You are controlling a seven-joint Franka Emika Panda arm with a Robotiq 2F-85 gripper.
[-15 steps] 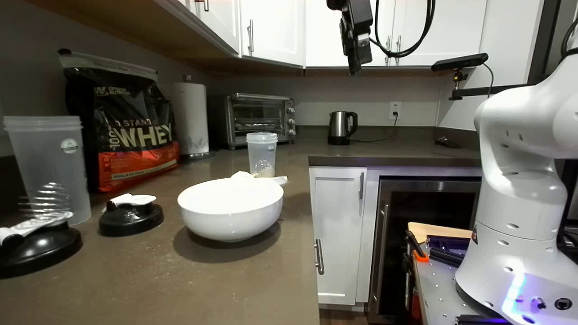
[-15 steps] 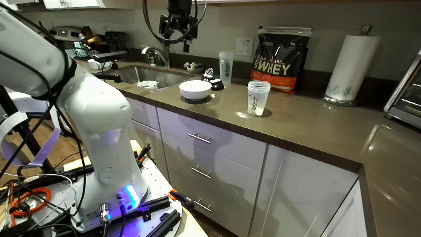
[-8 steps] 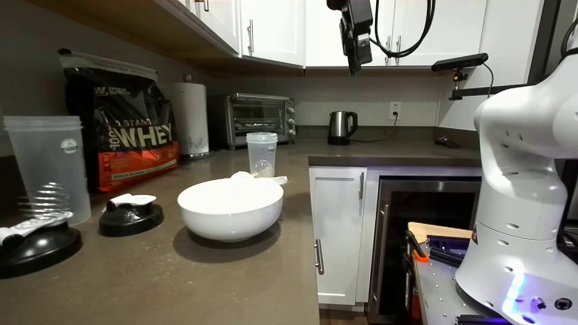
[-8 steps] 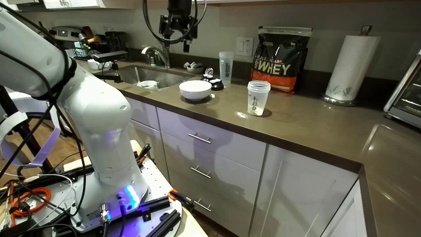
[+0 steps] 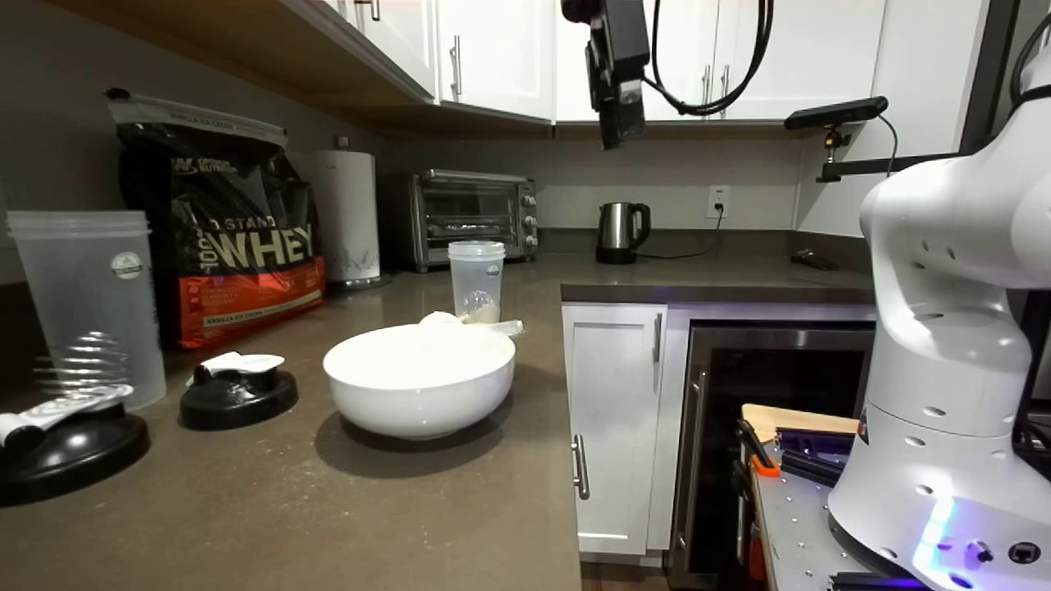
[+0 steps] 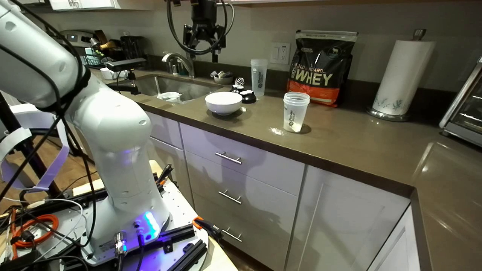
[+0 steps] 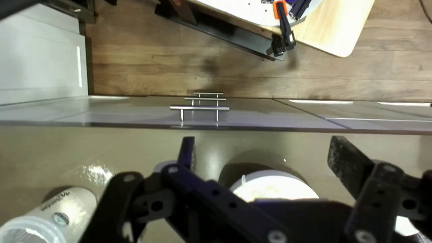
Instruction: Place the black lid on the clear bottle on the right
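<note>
Black domed lid [image 5: 238, 402] rests on the grey-brown counter [image 5: 328, 525], left of and well below the black two-fingered gripper [image 5: 621, 133] in an exterior view. Fingers [image 7: 347, 160] apart, nothing between. Second black domed lid [image 5: 78, 451] lies near; target unclear.

In both exterior views we see a paper roll [image 6: 402, 79] to the right of the bag [image 6: 323, 69], and an oven [image 6: 467, 107] farther right of the bag. In an exterior view we also find an outlet [image 6: 280, 53] just left of the bag, a white bowl [image 6: 224, 103] in front and to the left of it, and a sink [image 6: 194, 90] with its faucet [image 6: 190, 67] farther left. In an exterior view we have a kettle [image 5: 617, 231] well to the bag's right.
</note>
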